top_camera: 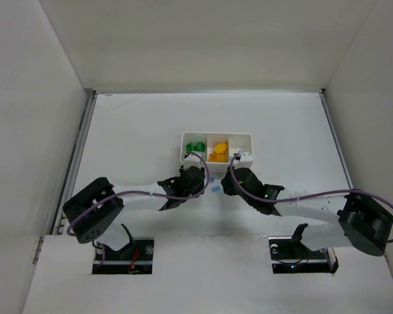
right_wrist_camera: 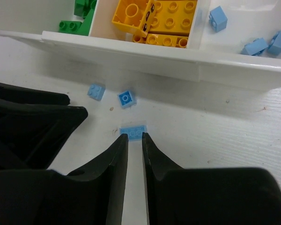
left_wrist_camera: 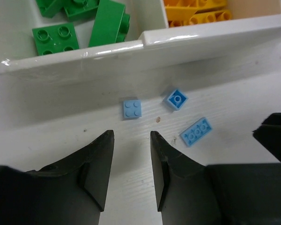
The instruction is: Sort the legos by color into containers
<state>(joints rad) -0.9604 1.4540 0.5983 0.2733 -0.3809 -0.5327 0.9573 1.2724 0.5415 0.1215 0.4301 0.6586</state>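
Right pincer (right_wrist_camera: 132, 140), nearly closed and empty, is crowding the flat blue brick (right_wrist_camera: 132, 132) lying at its tips short of the tray (right_wrist_camera: 131, 49), risking skidding it away or bumping the part-open left pincer (left_wrist_camera: 131, 138) alongside.

We bend our white left arm (top_camera: 134, 195) and white right arm (top_camera: 311, 201) inward; the left black two-finger gripper (left_wrist_camera: 132, 136) stands slightly open, the right black two-finger gripper (right_wrist_camera: 135, 137) almost closed.

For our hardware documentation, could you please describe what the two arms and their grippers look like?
Both the left arm and right arm have white links joined by bulky black joint housings, with a purple cable running along each. The left gripper and right gripper each have two matte black, wedge-shaped fingers.
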